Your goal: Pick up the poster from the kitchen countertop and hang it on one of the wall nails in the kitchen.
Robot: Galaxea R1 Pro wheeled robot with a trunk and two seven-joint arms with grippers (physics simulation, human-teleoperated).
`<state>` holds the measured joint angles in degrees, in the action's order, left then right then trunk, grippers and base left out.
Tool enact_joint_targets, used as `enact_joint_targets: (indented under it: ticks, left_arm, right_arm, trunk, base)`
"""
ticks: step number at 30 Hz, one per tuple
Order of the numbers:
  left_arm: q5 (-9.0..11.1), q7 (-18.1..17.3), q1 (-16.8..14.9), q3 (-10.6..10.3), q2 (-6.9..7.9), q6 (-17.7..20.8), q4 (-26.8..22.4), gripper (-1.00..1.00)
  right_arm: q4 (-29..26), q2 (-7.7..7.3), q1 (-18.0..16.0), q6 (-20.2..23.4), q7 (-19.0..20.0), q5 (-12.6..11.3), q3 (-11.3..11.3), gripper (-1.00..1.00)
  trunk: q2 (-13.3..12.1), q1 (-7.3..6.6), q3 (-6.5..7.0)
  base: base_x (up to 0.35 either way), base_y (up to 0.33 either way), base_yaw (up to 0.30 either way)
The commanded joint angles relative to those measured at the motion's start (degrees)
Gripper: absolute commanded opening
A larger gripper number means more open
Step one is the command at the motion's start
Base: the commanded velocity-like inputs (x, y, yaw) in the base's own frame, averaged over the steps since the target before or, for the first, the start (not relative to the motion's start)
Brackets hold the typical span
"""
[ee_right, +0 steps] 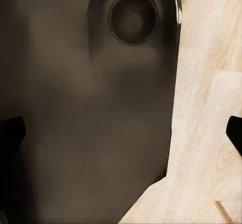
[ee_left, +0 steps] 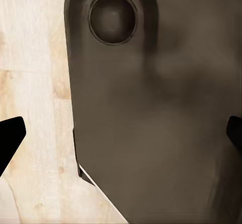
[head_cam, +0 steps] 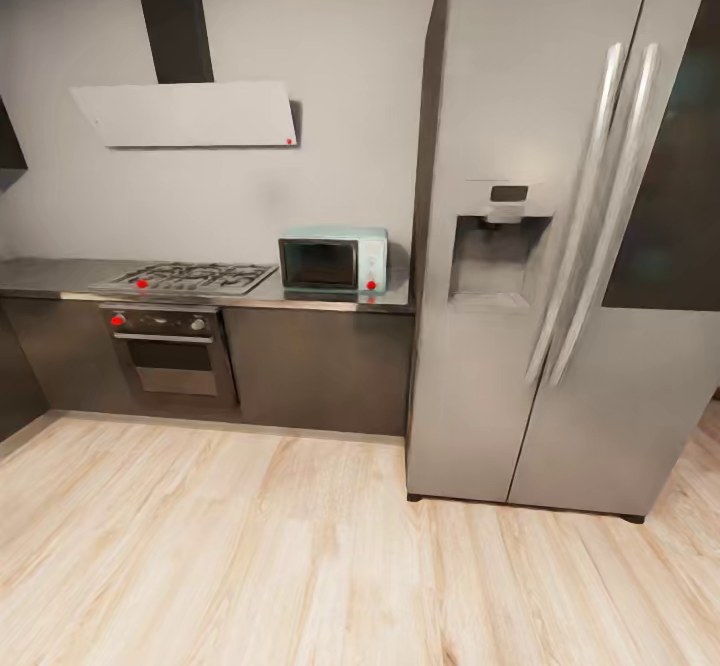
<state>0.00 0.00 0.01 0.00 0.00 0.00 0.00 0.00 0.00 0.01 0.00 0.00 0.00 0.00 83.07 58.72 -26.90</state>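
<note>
The poster, the pale grey countertop with the sink and the wall nails are all out of view. In the left wrist view my left gripper (ee_left: 121, 135) is open, its dark fingertips (ee_left: 10, 139) far apart with nothing between them, hanging over a dark rounded part of the robot's body (ee_left: 151, 108) and wood floor. My right gripper (ee_right: 121, 133) is open in the same way above the same kind of dark body part (ee_right: 85, 108).
Ahead stands a dark worktop (head_cam: 50, 276) with a gas hob (head_cam: 190, 276) and a teal microwave (head_cam: 333, 260), over an oven (head_cam: 168, 346) and dark cabinets. A white hood (head_cam: 185, 114) hangs on the grey wall. A tall steel fridge (head_cam: 560, 246) stands close on the right. Light wood floor (head_cam: 250, 556) lies between.
</note>
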Motion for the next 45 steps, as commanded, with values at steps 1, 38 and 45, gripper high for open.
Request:
enact_joint_targets:
  ticks: [1, 38, 45]
  left_arm:
    - [0.2, -0.3, 0.0, 0.1, -0.33, 0.3, -0.1, 1.0]
    - [13.2, -0.8, 1.3, 1.5, -2.33, 0.8, -36.7, 1.0]
    - [13.4, -0.6, 1.3, 1.5, -2.21, 0.8, -36.7, 1.0]
  right_arm:
    - [0.1, -0.33, 0.0, 0.0, 0.0, 0.1, -0.1, 1.0]
    - [-20.6, -4.02, -9.9, -7.7, -0.2, 0.2, -0.3, 1.0]
    - [-20.7, -4.9, -9.8, -7.7, -0.3, 0.2, -0.4, 1.0]
  trunk:
    - [0.0, 0.0, -0.03]
    - [0.0, 0.0, -0.03]
    - [0.0, 0.0, -0.03]
  base:
    - [0.0, 0.0, 0.0]
    - [0.0, 0.0, 0.0]
    - [0.035, 0.017, 0.0]
